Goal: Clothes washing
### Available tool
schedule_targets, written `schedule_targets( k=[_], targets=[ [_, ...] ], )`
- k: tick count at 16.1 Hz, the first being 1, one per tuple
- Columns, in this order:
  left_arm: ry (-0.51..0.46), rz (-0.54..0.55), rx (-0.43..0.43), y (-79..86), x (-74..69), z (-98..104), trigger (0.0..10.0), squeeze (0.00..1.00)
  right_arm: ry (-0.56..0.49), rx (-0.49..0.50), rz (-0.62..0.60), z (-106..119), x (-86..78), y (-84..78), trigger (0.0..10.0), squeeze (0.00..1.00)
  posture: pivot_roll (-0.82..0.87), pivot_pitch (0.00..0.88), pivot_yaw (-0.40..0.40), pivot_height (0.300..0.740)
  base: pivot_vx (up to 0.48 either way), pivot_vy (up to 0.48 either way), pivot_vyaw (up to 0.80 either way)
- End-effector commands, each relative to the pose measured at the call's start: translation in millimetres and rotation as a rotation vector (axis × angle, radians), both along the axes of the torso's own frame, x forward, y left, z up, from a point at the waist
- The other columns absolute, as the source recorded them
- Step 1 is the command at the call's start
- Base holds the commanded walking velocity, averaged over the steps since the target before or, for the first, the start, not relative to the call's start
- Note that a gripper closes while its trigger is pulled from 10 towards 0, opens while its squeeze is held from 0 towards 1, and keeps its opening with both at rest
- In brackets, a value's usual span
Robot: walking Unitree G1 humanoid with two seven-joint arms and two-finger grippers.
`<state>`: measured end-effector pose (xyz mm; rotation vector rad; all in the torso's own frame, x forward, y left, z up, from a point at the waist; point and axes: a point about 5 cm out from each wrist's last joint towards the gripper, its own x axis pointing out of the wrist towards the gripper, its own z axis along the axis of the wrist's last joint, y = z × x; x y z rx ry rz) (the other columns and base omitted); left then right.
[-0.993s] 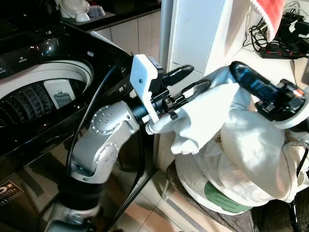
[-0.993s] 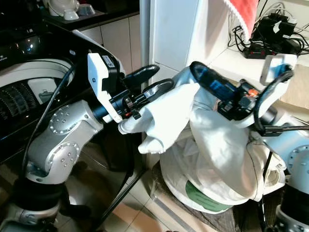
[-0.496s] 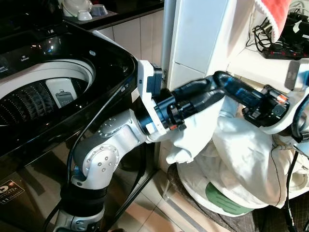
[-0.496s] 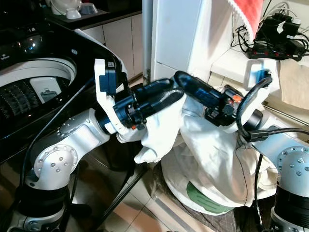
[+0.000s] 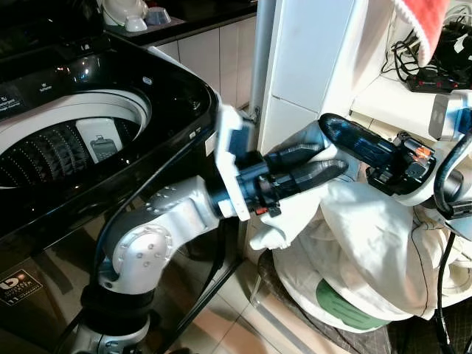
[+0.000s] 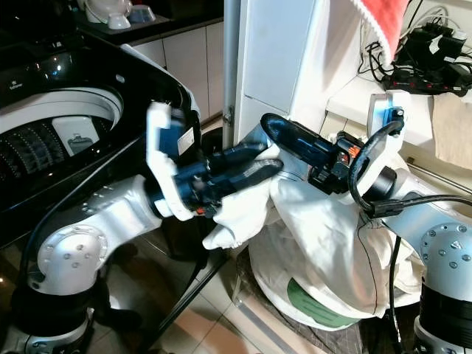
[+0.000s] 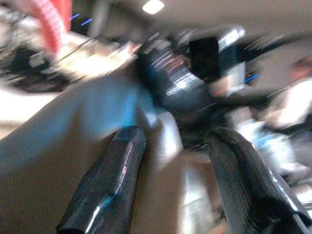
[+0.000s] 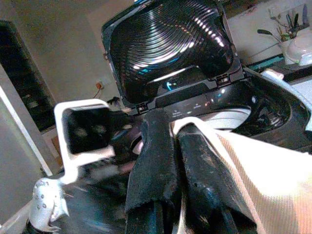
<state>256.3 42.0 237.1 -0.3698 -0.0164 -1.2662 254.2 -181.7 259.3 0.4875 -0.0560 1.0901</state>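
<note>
A white garment (image 5: 369, 228) hangs from my right gripper (image 5: 328, 125), which is shut on its upper edge beside the white cabinet. The right wrist view shows the cloth (image 8: 253, 170) coming out from between the closed fingers. My left gripper (image 5: 333, 157) reaches across just below the right one. Its two black fingers (image 7: 112, 180) stand apart with the fabric between them, and that view is blurred. A loose flap (image 5: 274, 227) droops under the left fingers. The washing machine's open drum (image 5: 66, 144) lies to the left.
The black top-loading washer (image 5: 177, 88) has its lid (image 8: 165, 44) raised. A full white laundry bag with a green mark (image 5: 343, 299) sits on the floor below the garment. A shelf with cables (image 5: 428, 77) and a red cloth (image 5: 424, 22) is at the right.
The right gripper has brought the garment left toward the washer. The left gripper has turned and slid its fingers onto the cloth just under the right gripper. The camera shifted slightly.
</note>
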Motion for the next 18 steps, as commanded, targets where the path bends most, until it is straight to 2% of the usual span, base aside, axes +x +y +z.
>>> schedule_targets(
  k=[1, 6, 7, 8, 18],
  targets=[
    [0.007, 0.094, 0.083, -1.9, 10.9, -8.1, 10.0, 0.00, -0.051, -0.002, 0.009, 8.7, -2.1, 3.2, 0.0, 0.00, -0.03, 0.000, -0.015, 0.740, 0.000, 0.000, 0.00],
    [0.000, 0.090, 0.090, -0.6, 8.5, -8.5, 10.0, 0.00, -0.051, -0.002, 0.001, 8.7, -1.5, 3.8, 0.0, 0.00, -0.03, 0.000, -0.014, 0.740, 0.000, 0.000, 0.00],
    [0.031, 0.131, 0.084, 0.7, 13.3, -8.9, 1.0, 0.00, -0.050, -0.001, 0.003, 8.7, -1.7, 4.7, 0.0, 0.00, -0.03, 0.000, -0.014, 0.740, 0.000, 0.000, 0.00],
    [0.041, 0.150, 0.083, 1.9, 16.1, -9.4, 0.0, 0.00, -0.049, 0.000, 0.004, 8.7, -1.7, 5.1, 0.0, 0.00, -0.03, 0.000, -0.014, 0.740, 0.000, 0.000, 0.00],
    [0.036, 0.139, 0.086, 2.8, 15.8, -9.7, 0.0, 0.00, -0.046, -0.002, -0.003, 8.0, -1.1, 5.1, 0.0, 0.00, -0.03, 0.000, -0.014, 0.740, 0.000, 0.000, 0.00]
  ],
)
